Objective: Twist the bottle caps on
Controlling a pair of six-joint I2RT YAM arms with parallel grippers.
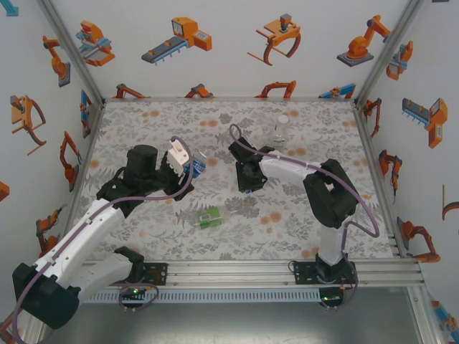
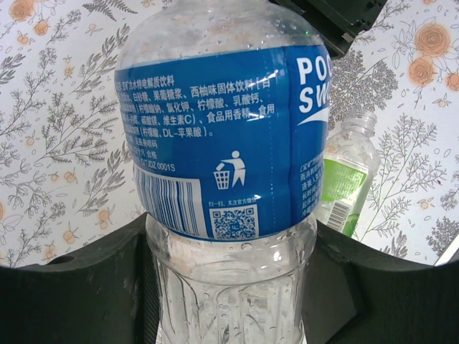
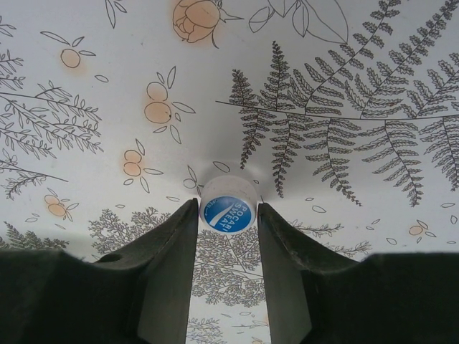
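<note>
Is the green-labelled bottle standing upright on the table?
No, the green-labelled bottle lies on its side on the table, in front of the two arms.

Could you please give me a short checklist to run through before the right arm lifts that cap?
1. Left gripper shut on the blue-labelled bottle: ok.
2. Right gripper closed on the blue-topped cap: ok, fingers touch both sides.
3. Cap lifted off the table: cannot tell.
4. Held bottle's mouth bare: cannot tell, neck not seen.
5. Green-labelled bottle clear of both arms: ok, lying between them.
</note>
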